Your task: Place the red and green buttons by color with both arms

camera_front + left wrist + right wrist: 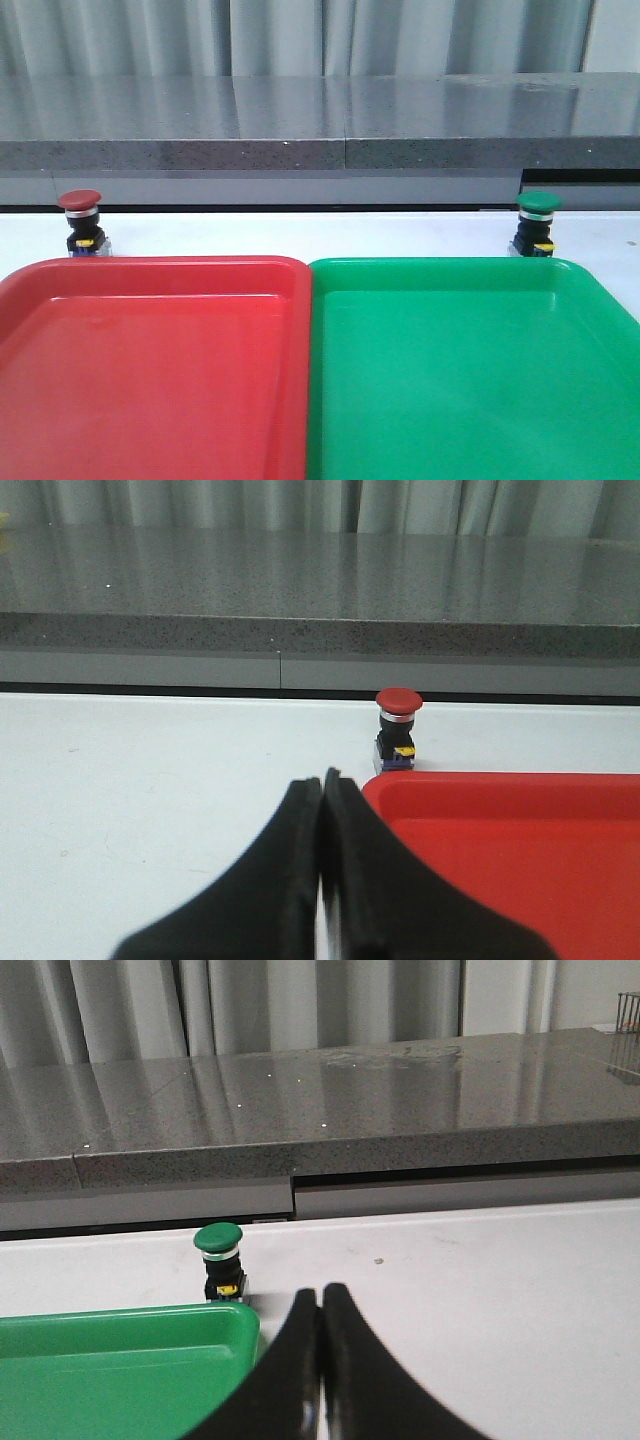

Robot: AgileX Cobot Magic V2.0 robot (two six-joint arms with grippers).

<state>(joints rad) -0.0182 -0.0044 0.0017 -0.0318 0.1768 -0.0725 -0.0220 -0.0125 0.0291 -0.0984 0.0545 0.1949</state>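
My left fingers (322, 780) are pressed together with nothing between them, their black tips meeting in a thin seam above the white tabletop (150, 780). My right fingers (321, 1295) are clenched the same way, tip against tip, empty. Neither pair shows in the front view.

The red button (81, 222) stands upright on the tabletop just behind the far left corner of the red tray (150, 275). I see its dark red cap, a silver collar under it, a black body with a yellow tab, and a bluish base. From my left wrist it sits ahead of my fingers, a little off to one side, close against the tray's far rim; whether it touches the rim I cannot tell. It is well apart from my fingertips.

The green button (538, 222) stands upright too, just behind the far right part of the green tray (450, 270). It has a green cap, silver collar, black body and yellow tab. From my right wrist it stands at the tray's far corner, off to one side of my fingers and beyond them, not touched.

The two trays lie side by side in front of me, red on my left, green on my right, their inner rims meeting along the middle. Both floors are bare. Behind the buttons runs a grey speckled ledge (320, 140), with pale curtains (300, 35) hanging beyond it.
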